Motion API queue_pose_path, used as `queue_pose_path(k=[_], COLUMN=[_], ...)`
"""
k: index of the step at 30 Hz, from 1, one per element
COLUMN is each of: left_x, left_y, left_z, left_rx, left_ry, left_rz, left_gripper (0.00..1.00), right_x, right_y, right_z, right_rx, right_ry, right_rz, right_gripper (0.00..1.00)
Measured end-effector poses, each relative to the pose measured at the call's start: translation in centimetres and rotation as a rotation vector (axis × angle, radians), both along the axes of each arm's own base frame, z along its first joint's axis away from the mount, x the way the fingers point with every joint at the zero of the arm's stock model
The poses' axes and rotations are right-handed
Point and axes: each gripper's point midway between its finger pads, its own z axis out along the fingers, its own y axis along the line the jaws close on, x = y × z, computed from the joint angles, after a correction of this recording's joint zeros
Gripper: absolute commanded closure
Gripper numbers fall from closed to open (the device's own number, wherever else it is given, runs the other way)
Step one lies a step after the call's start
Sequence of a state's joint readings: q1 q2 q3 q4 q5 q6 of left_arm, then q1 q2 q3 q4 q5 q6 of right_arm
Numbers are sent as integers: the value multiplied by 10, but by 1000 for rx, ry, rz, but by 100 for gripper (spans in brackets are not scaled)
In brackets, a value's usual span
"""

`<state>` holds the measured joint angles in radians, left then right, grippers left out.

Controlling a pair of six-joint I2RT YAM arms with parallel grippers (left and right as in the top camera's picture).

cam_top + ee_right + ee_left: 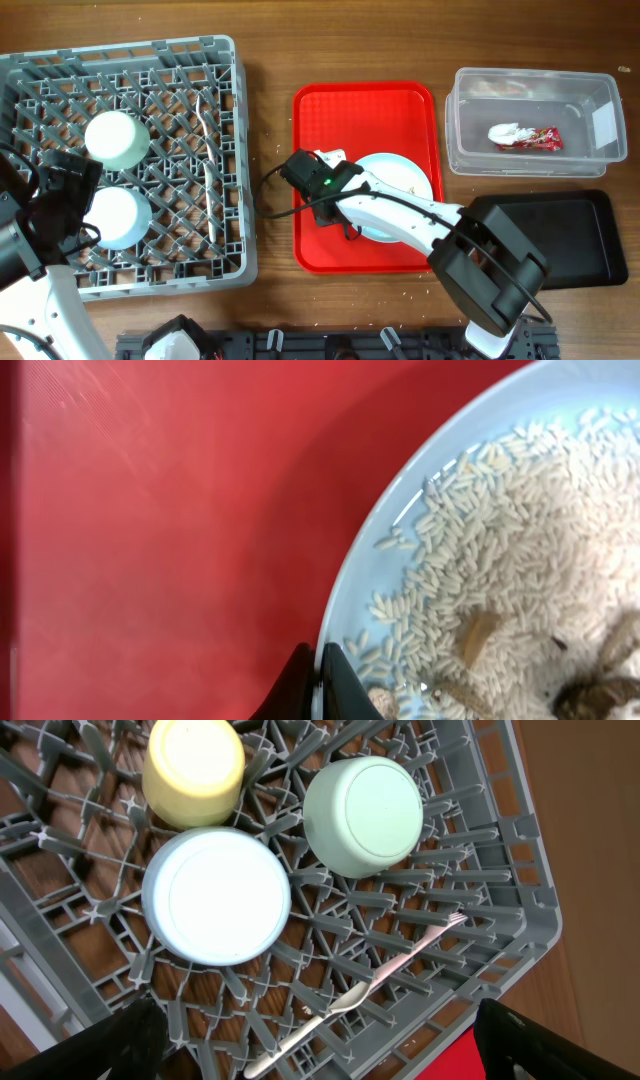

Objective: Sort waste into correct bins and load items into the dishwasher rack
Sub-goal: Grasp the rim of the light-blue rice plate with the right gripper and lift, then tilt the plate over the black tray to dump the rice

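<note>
Right gripper (335, 195) sits low over the red tray (320, 120) in the overhead view, at the left edge of the pale blue plate (400, 175). Its white arm stretches in from the lower right, bent at a bulky black joint. The left gripper (62, 190) hangs over the left side of the grey dishwasher rack (230, 150), beside the upturned mint-green bowl (117, 138) and pale blue bowl (117, 217). A white fork (205, 120) lies on the lattice. On the wooden bench (400, 40), the clear tub (600, 90) holds a crumpled tissue (508, 133) and a red wrapper (545, 140). The flat black tray (580, 240) lies just below it.

From the left wrist, the black fingers stand wide apart at the bottom corners, holding nothing. Below them the yellow cup (195, 770) and both bowls rest bottoms-up among the rack's pegs, smooth and matte. The thin fork lies slantwise across the ribs.

From the right wrist, the two dark fingertips are pinched on the plate's thin rim at the bottom edge. The plate is glossy and rests on the finely textured red plastic. Pale rice grains (520, 540) cover it, with a few brown scraps (480, 635) among them.
</note>
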<state>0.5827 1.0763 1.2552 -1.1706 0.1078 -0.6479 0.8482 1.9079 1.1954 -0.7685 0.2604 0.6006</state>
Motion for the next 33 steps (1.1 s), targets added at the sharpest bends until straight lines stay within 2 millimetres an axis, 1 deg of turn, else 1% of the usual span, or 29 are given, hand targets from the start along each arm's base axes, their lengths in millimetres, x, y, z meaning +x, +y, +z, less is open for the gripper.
queue_pose_path(k=[3, 5, 7, 9, 15, 20, 23, 25, 27, 28, 29, 30, 31, 32, 33], left_x=[0, 0, 0, 0, 0, 0, 0, 0, 0, 0, 0, 0, 0, 0, 0], left_y=[0, 0, 0, 0, 0, 0, 0, 0, 0, 0, 0, 0, 0, 0, 0], left_z=[0, 0, 0, 0, 0, 0, 0, 0, 0, 0, 0, 0, 0, 0, 0], left_rx=[0, 0, 0, 0, 0, 0, 0, 0, 0, 0, 0, 0, 0, 0, 0], left_ry=[0, 0, 0, 0, 0, 0, 0, 0, 0, 0, 0, 0, 0, 0, 0], left_rz=[0, 1, 0, 0, 0, 0, 0, 0, 0, 0, 0, 0, 0, 0, 0], left_gripper=[0, 0, 0, 0, 0, 0, 0, 0, 0, 0, 0, 0, 0, 0, 0], right_x=[-3, 0, 5, 7, 1, 0, 5, 10, 14, 19, 29, 33, 38, 46, 50], right_y=[-7, -7, -3, -2, -15, -26, -31, -33, -47, -60, -77, -85, -99, -122, -139], right_z=[8, 23, 38, 47, 54, 69, 81, 84, 86, 90, 101, 108, 119, 138, 151], right_rx=[-47, -73, -75, -80, -143, -192, -210, -202, -210, -207, -177, -163, -134, -90, -65], right_ry=[23, 26, 19, 16, 40, 30, -9, -24, -17, -21, -40, -48, -67, -104, -127], right_rz=[-1, -2, -3, -2, -14, -70, -124, -157, -225, -277, -353, -385, -433, -510, -558], right_gripper=[96, 96, 94, 96, 96, 96, 96, 96, 96, 96, 96, 96, 96, 96, 96])
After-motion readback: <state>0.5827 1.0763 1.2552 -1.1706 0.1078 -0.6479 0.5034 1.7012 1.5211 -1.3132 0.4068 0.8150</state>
